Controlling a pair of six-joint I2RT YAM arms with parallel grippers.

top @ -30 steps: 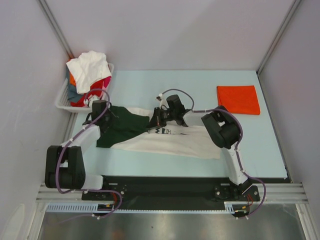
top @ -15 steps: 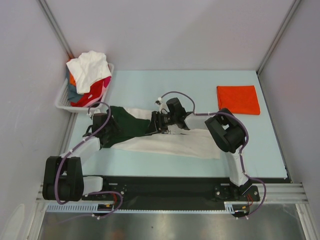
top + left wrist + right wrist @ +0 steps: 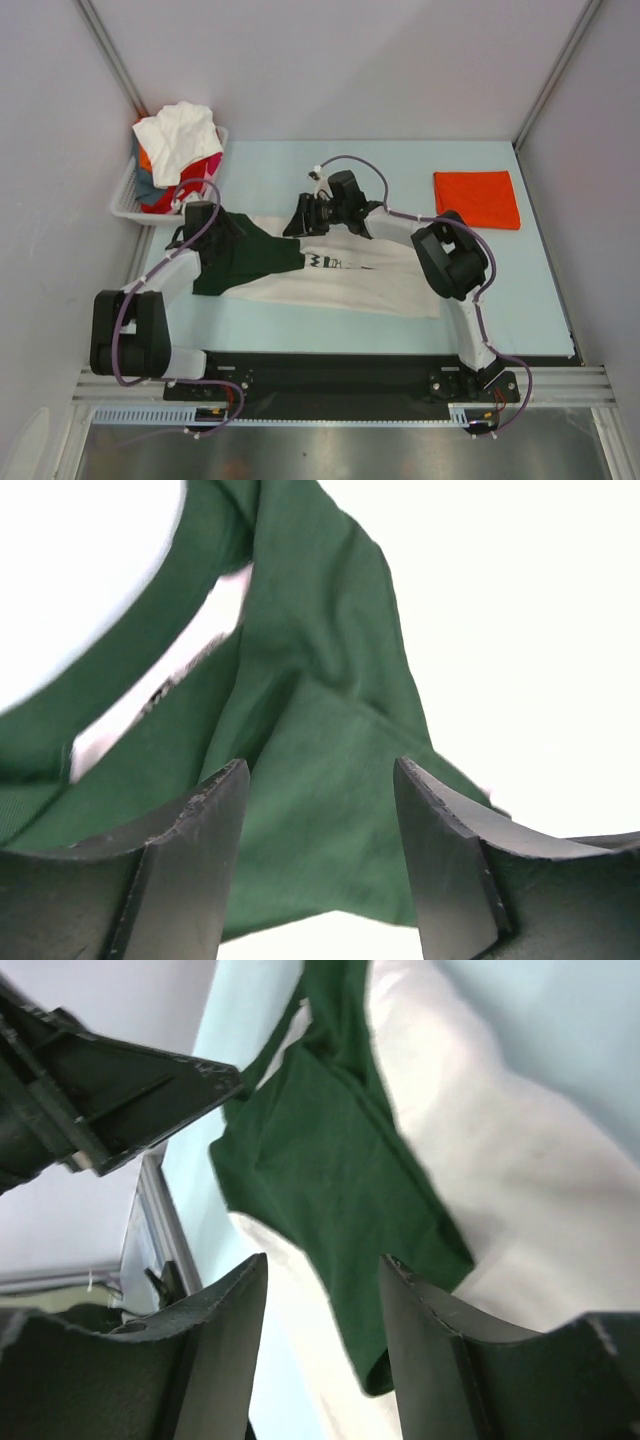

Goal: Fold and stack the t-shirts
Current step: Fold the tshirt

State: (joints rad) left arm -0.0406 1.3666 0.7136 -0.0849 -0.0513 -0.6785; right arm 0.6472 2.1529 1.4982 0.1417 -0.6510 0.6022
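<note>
Cream, green-sleeved t-shirt (image 3: 370,287) on pale-blue table (image 3: 520,285)

A white slotted plastic basket (image 3: 122,200) sits at the far left corner of the pale blue table (image 3: 400,170), close to the plain grey left wall (image 3: 50,150). Along the table's near edge lies a long black base plate (image 3: 340,375), with a silver aluminium rail (image 3: 560,385) just beside it.

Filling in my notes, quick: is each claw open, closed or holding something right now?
Left claw: open, holding nothing.
Right claw: open, holding nothing.
</note>
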